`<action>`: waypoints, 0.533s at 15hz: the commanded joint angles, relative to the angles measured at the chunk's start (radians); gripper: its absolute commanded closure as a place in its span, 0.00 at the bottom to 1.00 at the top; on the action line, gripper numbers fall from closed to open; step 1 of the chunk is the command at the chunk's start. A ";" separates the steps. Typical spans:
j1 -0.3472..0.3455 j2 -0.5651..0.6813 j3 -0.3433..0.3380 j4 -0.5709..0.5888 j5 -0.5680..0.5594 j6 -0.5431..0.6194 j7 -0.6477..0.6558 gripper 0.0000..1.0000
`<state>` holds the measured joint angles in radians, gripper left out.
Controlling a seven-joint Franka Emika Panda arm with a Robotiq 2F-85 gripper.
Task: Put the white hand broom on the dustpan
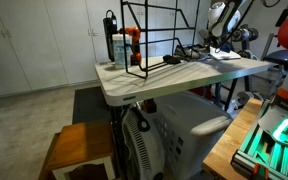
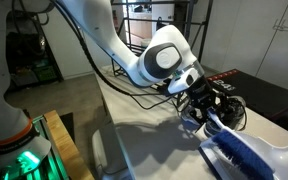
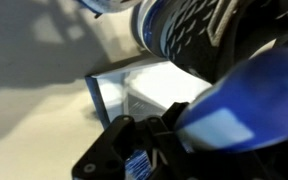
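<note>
The white hand broom [image 2: 236, 150] has a white handle and dark blue bristles. It lies slanted over the white dustpan [image 2: 272, 166] at the table's near corner in an exterior view. My gripper [image 2: 212, 112] is shut on the broom's handle end, just above the pan. In the wrist view the blue broom [image 3: 234, 100] fills the right side between my black jaws [image 3: 169, 135], with the white dustpan [image 3: 149, 90] under it. In an exterior view my gripper [image 1: 222, 45] is small, over the far end of the table, and the broom cannot be made out there.
A black wire rack [image 1: 149, 40] and bottles [image 1: 116, 45] stand on the grey-white table [image 1: 174, 72]. Black cables [image 2: 144, 85] trail across the tabletop behind my arm. A white appliance [image 1: 174, 125] and a wooden stool [image 1: 79, 150] stand beside the table.
</note>
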<state>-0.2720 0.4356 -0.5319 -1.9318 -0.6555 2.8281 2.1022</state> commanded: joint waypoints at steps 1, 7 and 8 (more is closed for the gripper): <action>0.010 0.045 -0.014 0.018 0.091 0.061 -0.006 0.98; 0.008 0.113 -0.016 0.026 0.258 0.081 -0.081 0.98; 0.007 0.112 -0.012 0.021 0.285 0.083 -0.107 0.95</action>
<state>-0.2720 0.5160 -0.5350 -1.9215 -0.4590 2.8821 2.0566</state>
